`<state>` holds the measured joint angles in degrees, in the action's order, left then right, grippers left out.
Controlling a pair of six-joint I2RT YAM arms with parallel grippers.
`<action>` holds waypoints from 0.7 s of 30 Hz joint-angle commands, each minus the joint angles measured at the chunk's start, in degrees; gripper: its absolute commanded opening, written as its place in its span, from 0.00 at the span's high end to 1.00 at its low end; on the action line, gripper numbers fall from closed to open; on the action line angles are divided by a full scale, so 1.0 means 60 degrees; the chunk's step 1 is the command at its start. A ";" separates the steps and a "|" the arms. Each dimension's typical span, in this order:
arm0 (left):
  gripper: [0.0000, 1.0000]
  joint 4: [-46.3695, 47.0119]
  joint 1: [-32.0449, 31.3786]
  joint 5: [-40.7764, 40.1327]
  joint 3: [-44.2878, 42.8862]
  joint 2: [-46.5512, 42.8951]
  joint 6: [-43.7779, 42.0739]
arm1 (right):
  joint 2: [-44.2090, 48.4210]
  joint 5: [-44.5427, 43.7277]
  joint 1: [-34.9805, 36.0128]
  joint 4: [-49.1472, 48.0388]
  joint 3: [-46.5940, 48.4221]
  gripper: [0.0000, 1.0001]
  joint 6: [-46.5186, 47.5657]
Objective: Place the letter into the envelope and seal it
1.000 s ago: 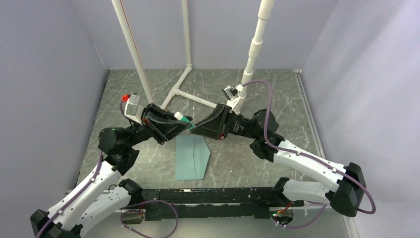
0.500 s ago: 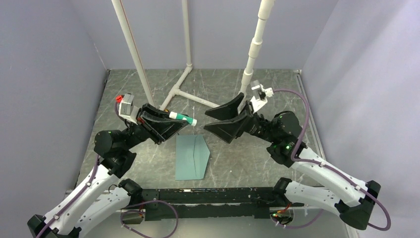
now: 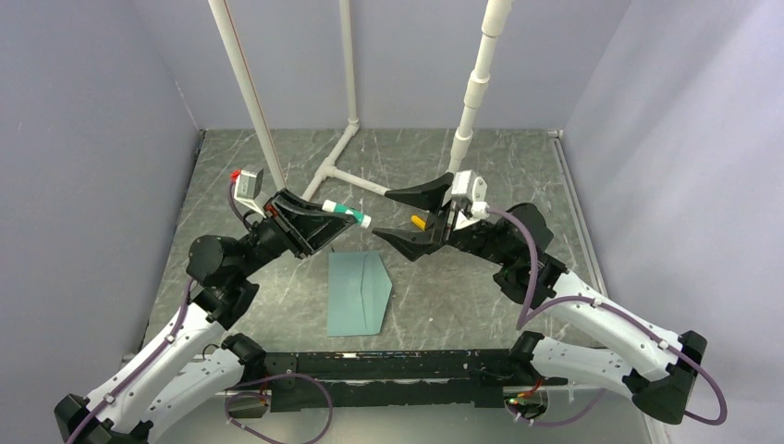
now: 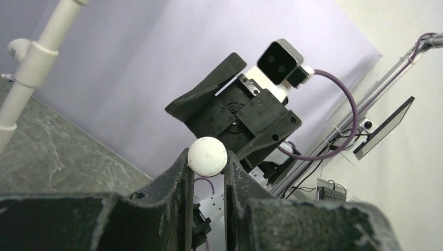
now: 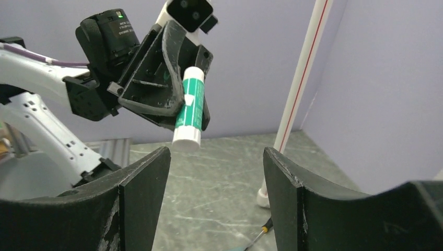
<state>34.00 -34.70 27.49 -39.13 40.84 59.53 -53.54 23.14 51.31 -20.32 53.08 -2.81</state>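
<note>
The right pincer (image 3: 384, 215) has released the glue stick (image 3: 349, 214) and backed off, jaws wide. The left pincer (image 3: 328, 222) keeps it clamped, cap possibly still on. The envelope (image 3: 356, 294) lies on the worktop (image 3: 462, 277) awaiting glue; no letter shows.

- I see one pale teal-blue paper envelope (image 3: 355, 296), a long rectangle, lying flat on the grey marbled table (image 3: 444, 296).
- Its long sides run from the near edge towards the far wall, and it sits near the middle of the table, closer to the near side.
- Its triangular flap sticks out from the right long side, pointing right, and looks unfolded.
- Nothing touches it, and I can't see inside it.
</note>
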 commanded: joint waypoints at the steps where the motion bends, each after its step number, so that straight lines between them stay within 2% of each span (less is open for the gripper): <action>1: 0.97 -0.0427 -0.0003 -0.0256 -0.0317 0.0012 0.0373 | 0.0082 0.0175 0.0164 -0.1347 -0.0153 0.31 0.1617; 4: 0.98 -0.0653 -0.0001 -0.0263 -0.0418 0.0034 0.0391 | -0.0029 0.0392 0.0398 -0.1400 -0.0175 0.31 0.2212; 15: 0.98 -0.0598 -0.0001 -0.0297 -0.0348 -0.0016 0.0490 | -0.0349 -0.0408 0.1216 -0.0977 -0.0125 0.33 0.3542; 21: 0.98 -0.0704 -0.0001 -0.0317 -0.0362 -0.0054 0.0465 | -0.0642 -0.0939 0.1482 -0.0780 0.0034 0.42 0.3807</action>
<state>28.86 -34.70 26.04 -39.24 41.08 61.82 -56.53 20.32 59.13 -24.01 52.21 17.19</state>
